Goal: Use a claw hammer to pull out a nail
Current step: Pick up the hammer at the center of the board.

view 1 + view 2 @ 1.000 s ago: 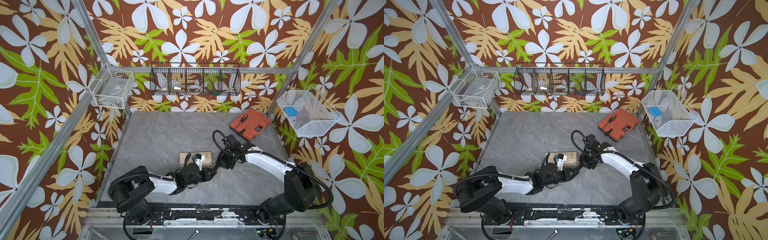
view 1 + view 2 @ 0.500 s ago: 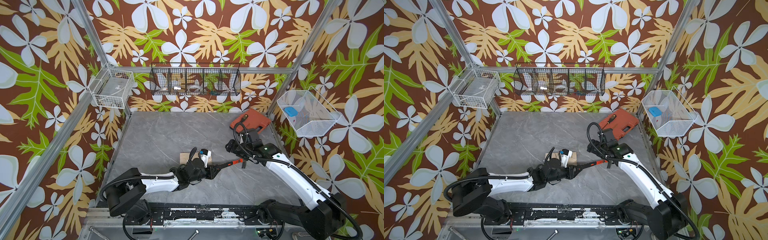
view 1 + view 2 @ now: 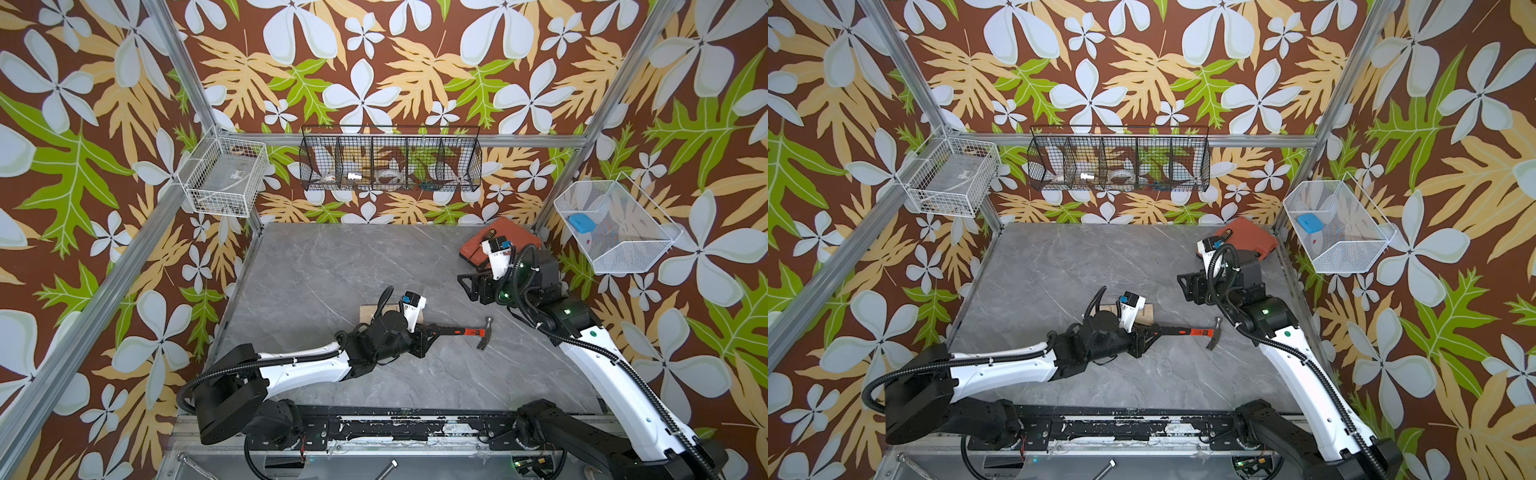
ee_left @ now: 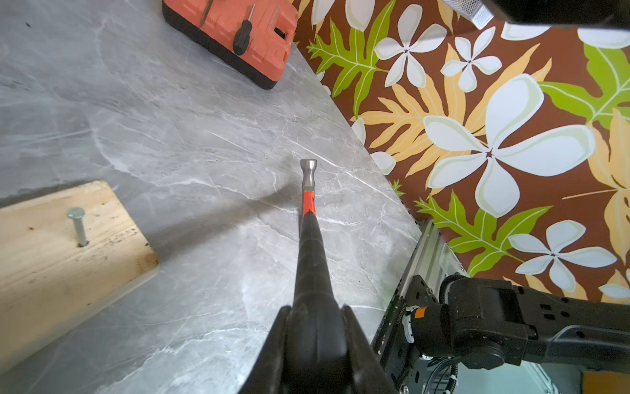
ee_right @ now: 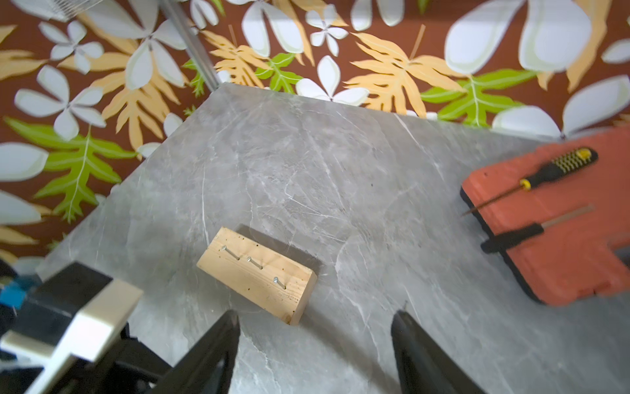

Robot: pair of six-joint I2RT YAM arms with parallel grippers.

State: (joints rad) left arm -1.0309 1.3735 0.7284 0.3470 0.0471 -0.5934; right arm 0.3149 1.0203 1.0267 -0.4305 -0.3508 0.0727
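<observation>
Now that the left arm [image 3: 299, 370] has the hammer [image 3: 462, 331] to itself, jaws clamped on the black handle end and the steel head held out over the worktop [image 3: 316, 270], away from the wooden block [image 4: 68, 273], the job looks to be at the carrying step. Next, I reckon, the head must swing round so the forked claw slips under a nail [image 4: 77, 227], then lever. Half a second back the right arm [image 3: 590, 353] was at the hammer's shaft; it has since drawn off towards the orange case [image 3: 517, 241], jaws wide with nothing between them.
</observation>
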